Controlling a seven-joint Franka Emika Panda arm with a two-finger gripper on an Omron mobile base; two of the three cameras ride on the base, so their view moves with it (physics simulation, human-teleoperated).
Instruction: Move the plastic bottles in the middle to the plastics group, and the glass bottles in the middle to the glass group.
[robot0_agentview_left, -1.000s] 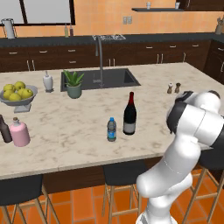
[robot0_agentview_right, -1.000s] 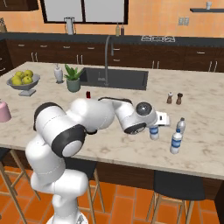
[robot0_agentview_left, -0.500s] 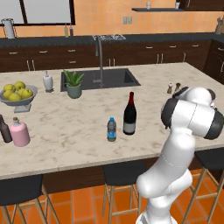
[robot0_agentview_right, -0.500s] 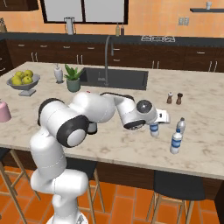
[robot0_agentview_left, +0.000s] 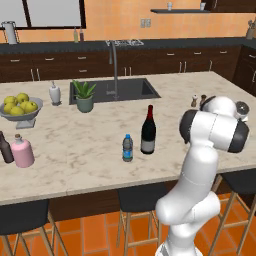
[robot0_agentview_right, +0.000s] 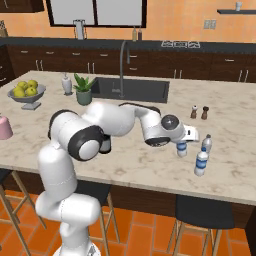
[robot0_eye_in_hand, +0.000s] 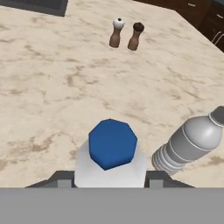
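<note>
Since the earlier frame the arm has swung a little further toward the far right of the tabletop (robot0_agentview_right: 100, 165), carrying the claw (robot0_agentview_right: 184, 141) closer to the plastics group (robot0_agentview_right: 204, 155). Its jaws are pinched on the clear whitish bottle (robot0_eye_in_hand: 111, 153), whose blue cap sits right between the finger tips in the hand view; in the right base view that same bottle (robot0_agentview_right: 182, 148) hangs directly under the claw, low over the marble.

Just beside the claw, on its outer side, stand two more small water bottles, the grey-capped bottle (robot0_eye_in_hand: 192, 142) being the nearer. Beyond the claw are the salt and pepper shakers (robot0_eye_in_hand: 127, 35). Well back behind the claw, toward the middle, the dark-tinted bottle (robot0_agentview_left: 128, 148) and the wine bottle (robot0_agentview_left: 148, 131) wait side by side; far past them stand the pink flask (robot0_agentview_left: 22, 151) and the small brown bottle (robot0_agentview_left: 5, 147).

This looks like the grasp-and-lift step for the first plastic bottle. Next, I judge, it should be lifted clear of its neighbours without nudging them, then carried away.
</note>
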